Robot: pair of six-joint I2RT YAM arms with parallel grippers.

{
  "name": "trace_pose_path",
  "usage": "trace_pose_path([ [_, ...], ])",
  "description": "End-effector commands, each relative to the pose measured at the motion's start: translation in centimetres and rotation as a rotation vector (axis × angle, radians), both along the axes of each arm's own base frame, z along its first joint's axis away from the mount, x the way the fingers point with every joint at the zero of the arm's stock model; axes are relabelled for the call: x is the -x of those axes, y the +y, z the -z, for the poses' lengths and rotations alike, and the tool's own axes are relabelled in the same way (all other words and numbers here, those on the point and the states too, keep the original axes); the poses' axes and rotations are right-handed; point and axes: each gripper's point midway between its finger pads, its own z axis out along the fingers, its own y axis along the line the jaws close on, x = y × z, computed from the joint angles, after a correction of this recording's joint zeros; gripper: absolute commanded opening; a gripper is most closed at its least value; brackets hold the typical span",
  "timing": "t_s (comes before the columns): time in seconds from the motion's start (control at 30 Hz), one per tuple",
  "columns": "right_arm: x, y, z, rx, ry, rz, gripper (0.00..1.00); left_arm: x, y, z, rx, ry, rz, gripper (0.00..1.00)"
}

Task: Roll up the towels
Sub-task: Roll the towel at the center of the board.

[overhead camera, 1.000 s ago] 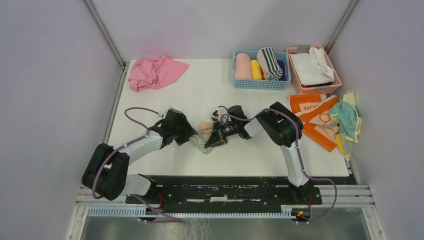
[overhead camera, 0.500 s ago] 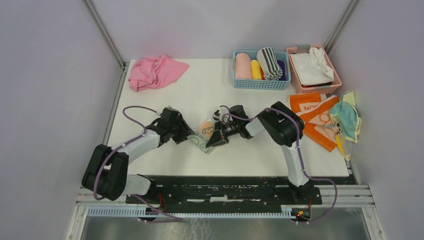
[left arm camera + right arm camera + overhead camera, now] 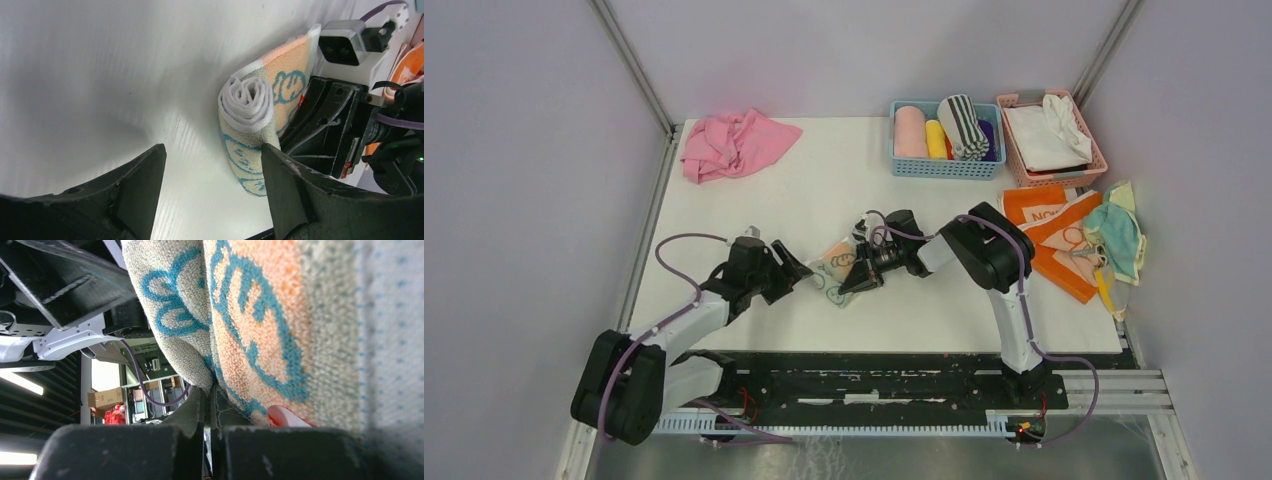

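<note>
A pale towel with teal bunny prints (image 3: 832, 272) lies rolled at the table's middle. Its spiral end (image 3: 248, 100) faces my left gripper. That left gripper (image 3: 796, 271) stands open just left of the roll, nothing between its fingers (image 3: 212, 167). From the right, my right gripper (image 3: 852, 281) presses against the roll. Its jaws are shut, with the towel's edge (image 3: 200, 375) pinched at the tips (image 3: 209, 390). An orange towel with white lettering (image 3: 1049, 225) and a teal-and-yellow towel (image 3: 1116, 235) lie crumpled at the right edge.
A blue basket (image 3: 944, 168) at the back holds several rolled towels. Beside it stands a pink basket (image 3: 1024, 172) with white cloth. A pink cloth (image 3: 734, 143) sits bunched at the back left corner.
My left arm has drawn back down and left, off the roll, and its jaws have opened wider. The right gripper and the roll have stayed put.
</note>
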Motion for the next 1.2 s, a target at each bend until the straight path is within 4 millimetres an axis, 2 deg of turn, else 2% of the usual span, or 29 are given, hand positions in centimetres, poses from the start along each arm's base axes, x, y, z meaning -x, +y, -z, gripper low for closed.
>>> trace_pose_path([
  [0.0, 1.2, -2.8, 6.3, 0.226, 0.133, 0.1, 0.0, -1.1, -2.3, -0.7, 0.1, -0.061, 0.075, 0.75],
  [0.27, 1.1, -3.2, 6.4, 0.277, 0.087, 0.09, 0.03, -1.1, -4.3, 2.0, 0.101, 0.01, 0.103, 0.65],
  [0.5, 1.3, -3.7, 5.7, 0.366, -0.031, 0.044, 0.2, -0.1, -4.2, 5.1, 0.042, 0.109, 0.056, 0.57],
  [0.63, 1.1, -3.7, 3.5, 0.404, -0.163, 0.02, 0.31, 0.7, -3.4, 6.7, -0.045, 0.174, 0.017, 0.55],
  [0.8, 0.3, -4.9, 0.0, 0.507, -0.39, 0.031, 0.49, 1.6, -2.5, 8.0, -0.093, 0.232, -0.022, 0.53],
  [1.0, -1.4, -6.5, -4.4, 0.705, -0.756, 0.068, 0.56, 1.6, -2.0, 8.0, -0.108, 0.241, -0.043, 0.52],
  [1.07, -1.3, -5.8, -5.7, 0.752, -0.894, 0.065, 0.61, 1.6, -2.1, 7.9, -0.109, 0.237, -0.045, 0.52],
  [1.17, -1.2, -4.5, -7.3, 0.776, -1.055, 0.079, 0.63, 1.6, -2.0, 7.8, -0.111, 0.238, -0.048, 0.52],
])
